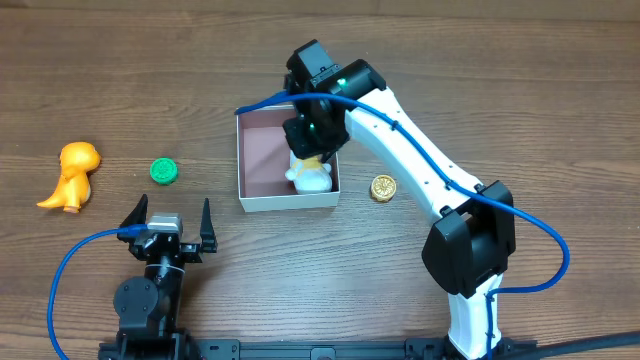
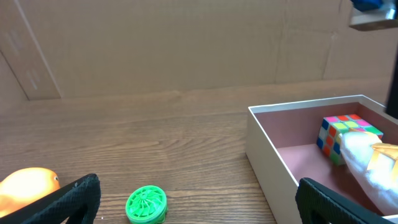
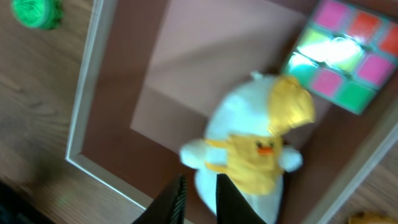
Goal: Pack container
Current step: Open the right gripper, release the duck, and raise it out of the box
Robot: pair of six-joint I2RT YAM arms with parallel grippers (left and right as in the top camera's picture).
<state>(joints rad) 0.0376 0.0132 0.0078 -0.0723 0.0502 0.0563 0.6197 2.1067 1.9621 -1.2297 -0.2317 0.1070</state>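
Note:
The container (image 1: 288,202) is a white-walled box with a pinkish floor in the middle of the table. A white and yellow duck plush (image 1: 312,178) lies in its near right corner. A colourful puzzle cube (image 3: 339,56) sits beside the plush (image 3: 249,149). My right gripper (image 1: 310,150) hangs over the box, above the plush. In the right wrist view the right gripper (image 3: 199,180) has its fingers nearly together with nothing between them. My left gripper (image 1: 168,225) rests wide open near the front edge, left of the box, holding nothing.
An orange dinosaur toy (image 1: 70,175) lies at the far left. A green disc (image 1: 164,171) lies between it and the box, just ahead of the left gripper (image 2: 199,199). A gold coin (image 1: 383,188) lies right of the box.

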